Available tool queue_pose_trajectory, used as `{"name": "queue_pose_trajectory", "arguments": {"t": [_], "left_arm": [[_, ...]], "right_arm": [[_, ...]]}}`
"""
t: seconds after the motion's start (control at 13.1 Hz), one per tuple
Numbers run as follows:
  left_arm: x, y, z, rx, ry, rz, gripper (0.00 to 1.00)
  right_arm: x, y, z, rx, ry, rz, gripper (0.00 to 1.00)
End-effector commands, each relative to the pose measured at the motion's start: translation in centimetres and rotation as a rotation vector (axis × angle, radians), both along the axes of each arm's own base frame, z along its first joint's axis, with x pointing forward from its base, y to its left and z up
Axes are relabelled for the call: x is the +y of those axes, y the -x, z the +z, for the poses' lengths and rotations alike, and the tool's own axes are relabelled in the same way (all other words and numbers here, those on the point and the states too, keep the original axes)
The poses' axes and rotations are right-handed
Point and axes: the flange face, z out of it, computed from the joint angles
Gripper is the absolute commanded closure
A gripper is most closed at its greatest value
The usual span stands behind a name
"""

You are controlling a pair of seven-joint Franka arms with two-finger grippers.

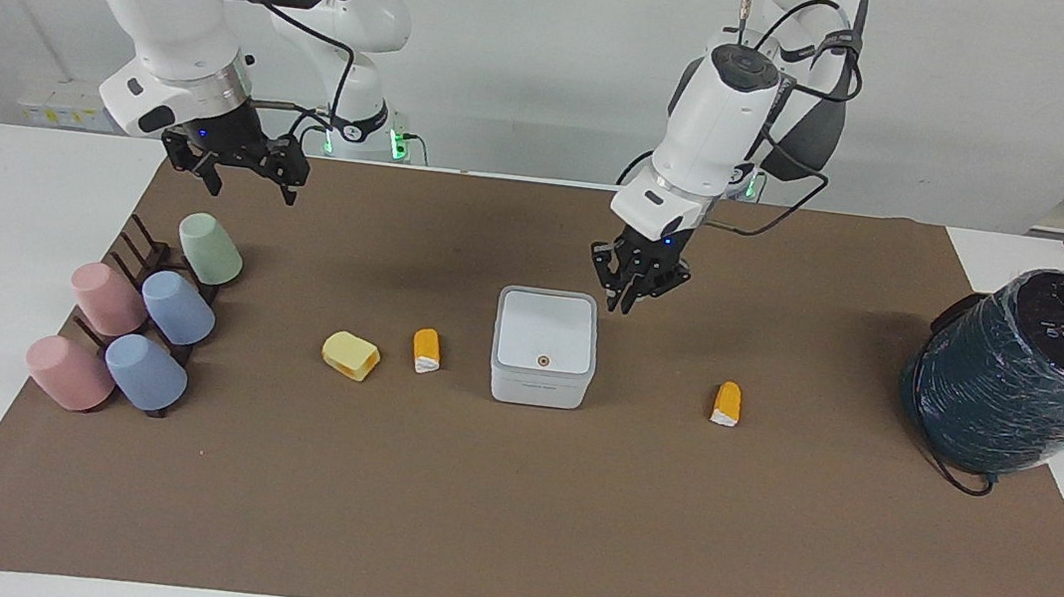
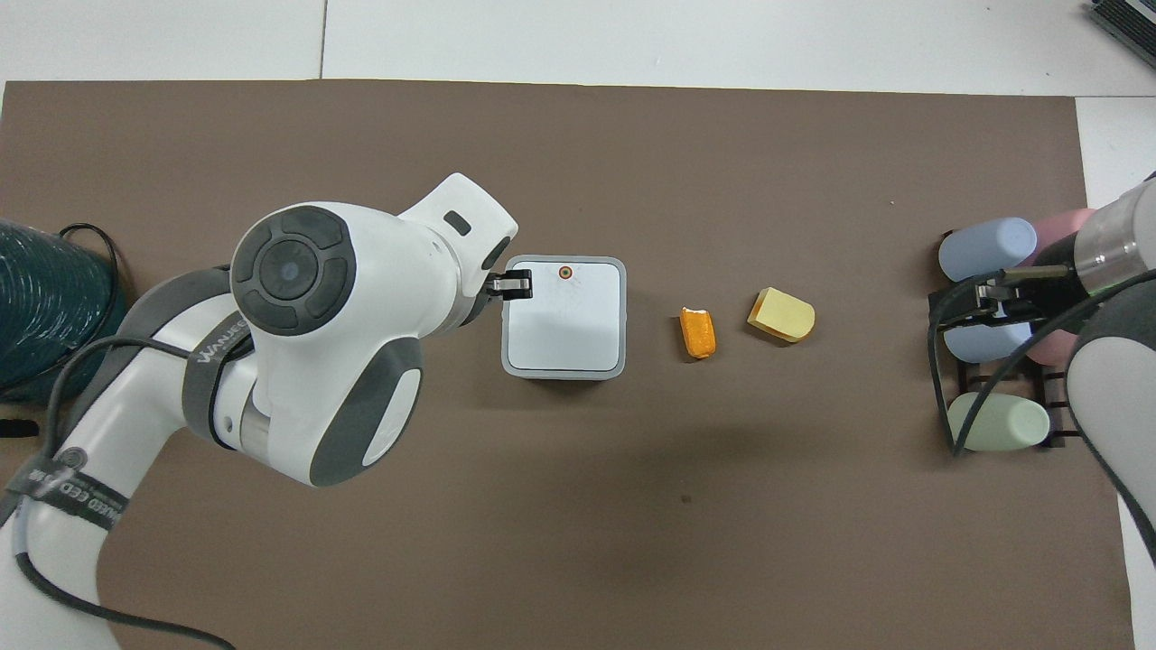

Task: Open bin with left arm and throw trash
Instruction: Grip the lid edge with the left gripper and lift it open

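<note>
trash pieces [image 1: 426, 350] beside bin [image 1: 545, 346]

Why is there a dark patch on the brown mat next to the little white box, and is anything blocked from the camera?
Facing view: soft shadows lie on the mat beside the bin, cast by the bin itself. Overhead view: the left arm hides one orange piece; in the facing view, green light glows at the arms' bases.
</note>
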Motion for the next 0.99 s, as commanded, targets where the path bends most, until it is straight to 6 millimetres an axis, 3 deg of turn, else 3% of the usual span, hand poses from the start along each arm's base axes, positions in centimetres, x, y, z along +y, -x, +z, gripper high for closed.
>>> {"name": "queue_pose_trajectory", "arguments": {"t": [0.0, 0.3, 0.46, 0.91], "left_arm": [[-0.8, -0.1, -0.7, -0.031, 0.038, 0.015, 0.83], [-3.4, 0.3, -2.6, -0.047, 0.078, 0.041, 0.83], [-5.7, 0.4, -5.1, -0.062, 0.105, 0.061, 0.83], [-6.3, -0.5, -7.7, -0.079, 0.118, 0.076, 0.83]], "right_arm": [[-0.4, 0.3, 0.3, -0.006, -0.008, -0.015, 0.0], [-0.7, 0.3, 0.3, -0.01, -0.008, -0.021, 0.0], [-0.8, 0.2, 0.3, -0.01, -0.008, -0.023, 0.0], [-0.2, 0.3, 0.4, -0.011, -0.008, -0.017, 0.0]]}}
